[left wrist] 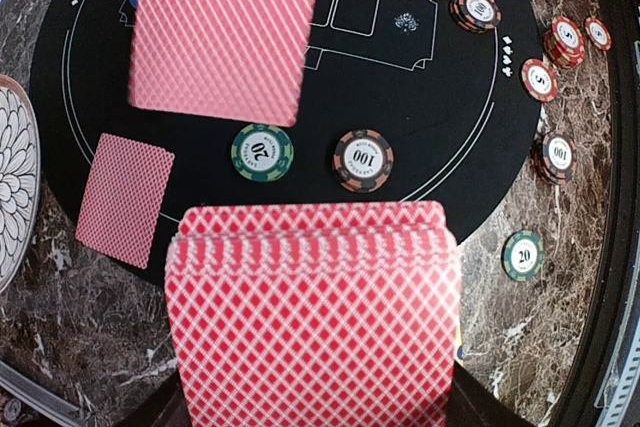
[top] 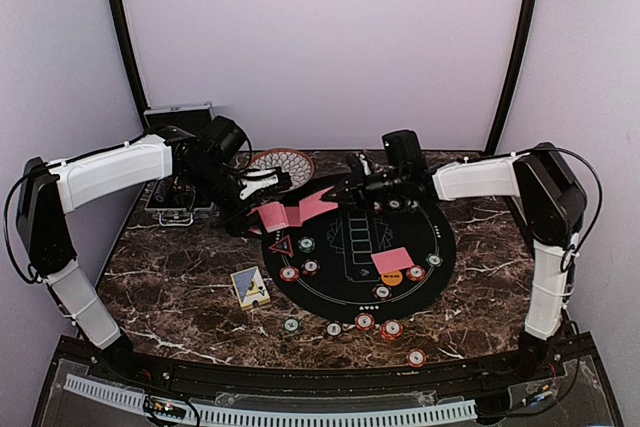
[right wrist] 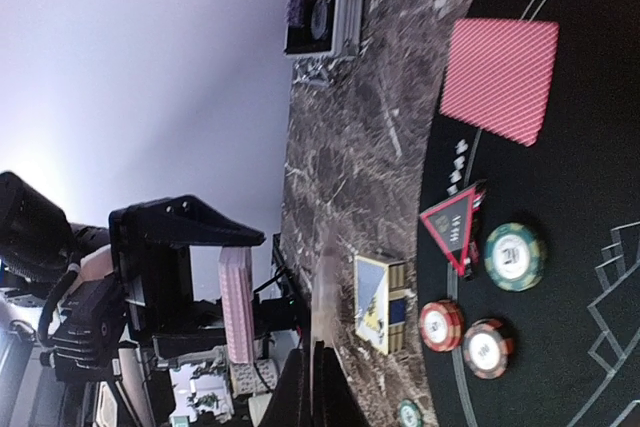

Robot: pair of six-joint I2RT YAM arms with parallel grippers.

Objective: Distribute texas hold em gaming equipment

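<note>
The left jaws are closed on a thick deck of red-backed cards (left wrist: 310, 317), their backs showing a white diamond lattice, held above the marble counter (top: 180, 287). The right jaws pinch a single card (left wrist: 225, 32) just beyond the deck, over the black mat (left wrist: 420, 147). A dealt card (left wrist: 125, 200) lies face down beside striped chips (left wrist: 262, 152).

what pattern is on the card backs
Red with white diamond lattice on the cards; clearest in left wrist view.
</note>
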